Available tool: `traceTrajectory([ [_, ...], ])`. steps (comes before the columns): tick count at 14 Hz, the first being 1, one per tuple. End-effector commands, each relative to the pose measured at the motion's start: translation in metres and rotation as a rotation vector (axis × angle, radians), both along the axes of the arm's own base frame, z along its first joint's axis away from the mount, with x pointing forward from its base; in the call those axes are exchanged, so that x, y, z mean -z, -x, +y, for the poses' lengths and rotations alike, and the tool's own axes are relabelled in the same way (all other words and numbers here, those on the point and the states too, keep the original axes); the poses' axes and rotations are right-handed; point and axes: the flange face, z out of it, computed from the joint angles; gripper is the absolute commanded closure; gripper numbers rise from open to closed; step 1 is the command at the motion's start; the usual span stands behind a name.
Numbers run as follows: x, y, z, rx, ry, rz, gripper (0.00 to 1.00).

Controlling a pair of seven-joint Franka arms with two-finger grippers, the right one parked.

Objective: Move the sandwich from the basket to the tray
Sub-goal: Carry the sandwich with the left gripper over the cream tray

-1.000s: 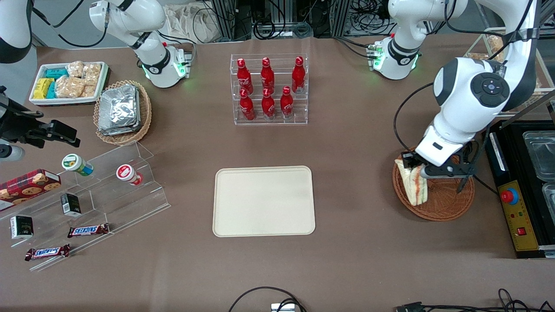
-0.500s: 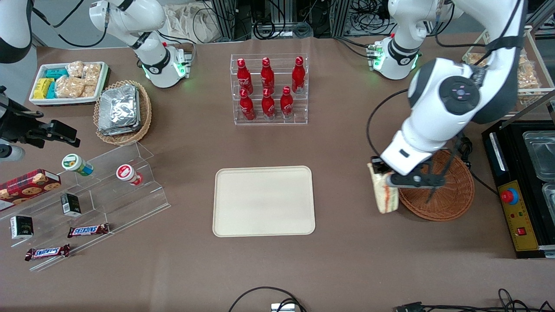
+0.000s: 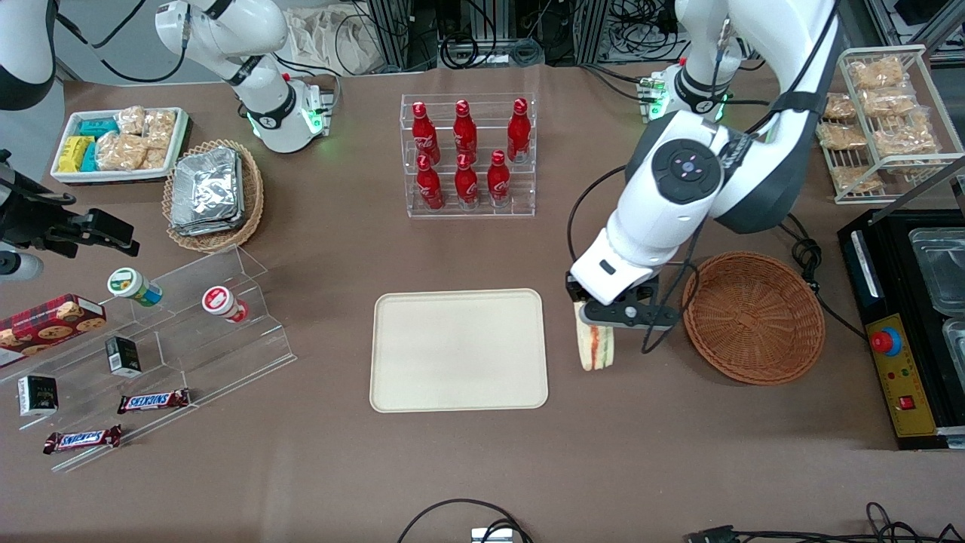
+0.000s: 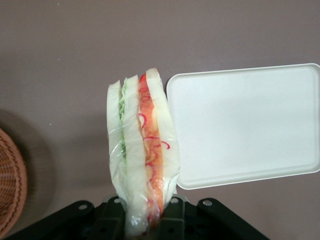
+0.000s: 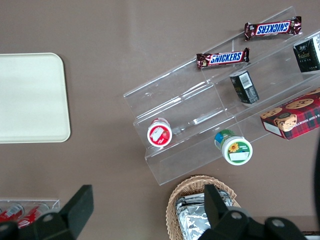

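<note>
The gripper pinches the sandwich above the table between tray and basket; the wrist view shows its wrapped, layered filling.

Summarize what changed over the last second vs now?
The gripper, fingers shut on the sandwich, carried it out of the basket toward the tray; it now hangs beside the tray's edge, over the table. Basket now empty. Tray and basket haven't moved.

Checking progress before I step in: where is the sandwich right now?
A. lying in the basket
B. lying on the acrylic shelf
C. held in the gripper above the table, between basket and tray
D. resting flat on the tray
C: the gripper grips the sandwich over bare tabletop, between the empty basket and the tray.
</note>
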Motion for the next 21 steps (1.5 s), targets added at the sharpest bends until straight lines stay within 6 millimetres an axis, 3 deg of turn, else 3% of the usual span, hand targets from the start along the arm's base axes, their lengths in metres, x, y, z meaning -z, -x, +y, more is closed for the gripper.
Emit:
traceTrajectory([
  [1,0.002,0.003,-0.026,0.029,-0.007,-0.001,1.0],
  [6,0.063,0.009,-0.075,0.086,-0.047,-0.009,1.0],
  [8,0.096,0.022,-0.1,0.134,-0.078,0.007,1.0],
  [12,0.153,0.028,-0.128,0.092,-0.083,-0.042,1.0],
  [16,0.193,0.022,-0.134,0.078,-0.088,-0.034,1.0],
  [17,0.202,0.026,-0.145,0.092,-0.087,-0.031,1.0],
  [21,0.218,0.02,-0.155,0.084,-0.076,-0.03,1.0],
])
